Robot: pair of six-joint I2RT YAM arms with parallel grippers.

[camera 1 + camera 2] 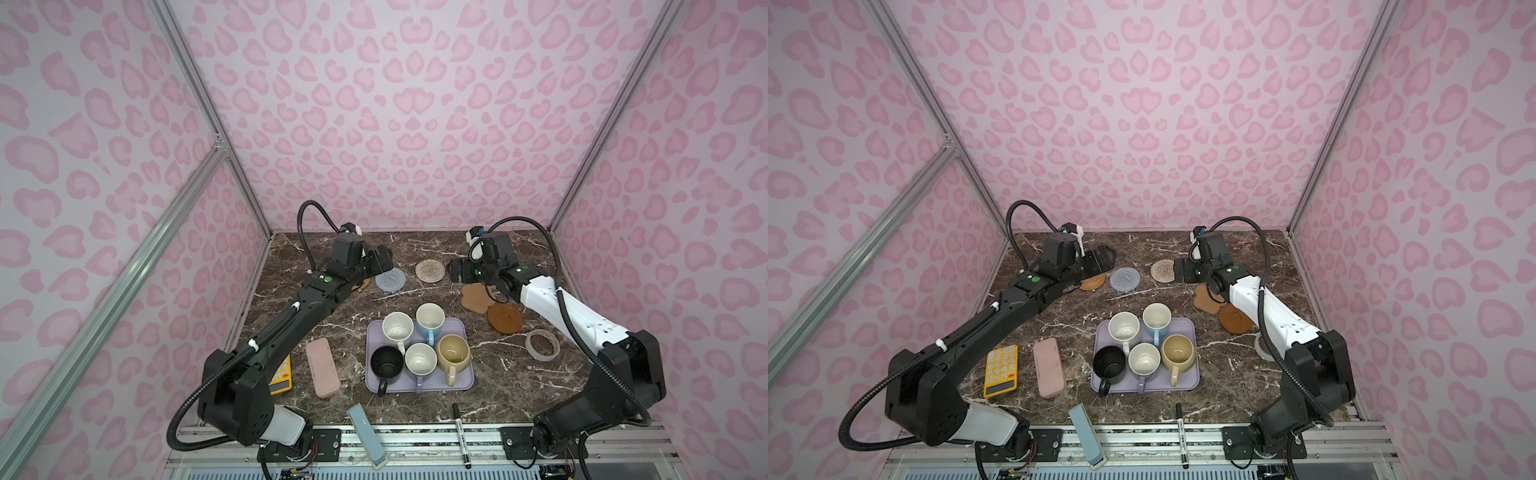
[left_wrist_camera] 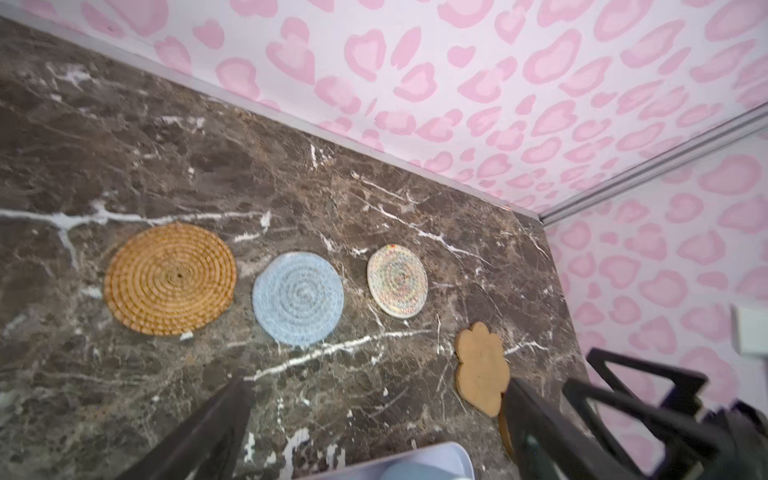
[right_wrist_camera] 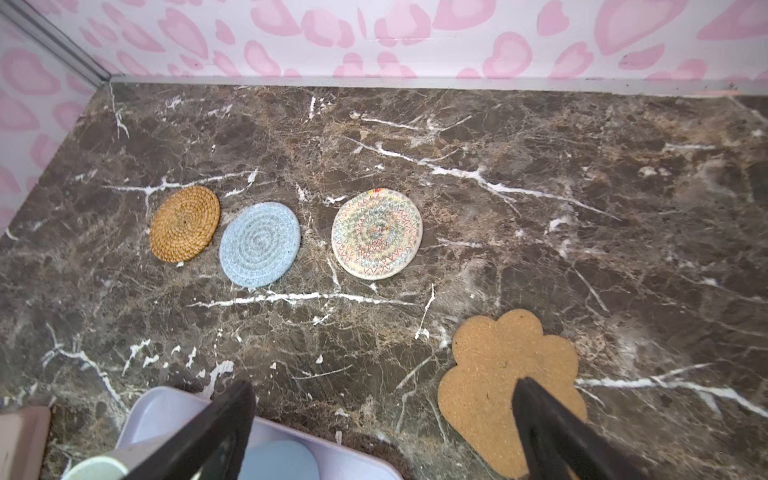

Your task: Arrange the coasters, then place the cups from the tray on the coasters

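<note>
Both the left tool (image 2: 376, 386) and right tool (image 3: 384, 384) gape wide, empty, over a brown marble tabletop (image 1: 519, 374) between pink-spotted walls (image 1: 374, 104).

Dark brown table (image 3: 540, 166) looks like polished marble with white veins. Across the upper middle lie a rattan coaster (image 2: 170, 278) of coiled, ridged cane, a blue coaster (image 2: 298, 298) of soft coiled cord, and a cream coaster (image 3: 377, 232) of cord with coloured zigzag stitching. At right, a paw coaster (image 3: 498, 365) of grainy matt cork and a brown disc (image 1: 504, 318), smooth with slight sheen. Lower centre, glossy glazed mugs (image 1: 397, 326) on a smooth matt tray (image 1: 465, 380). Frame bars (image 1: 124, 282) are brushed metal
</note>
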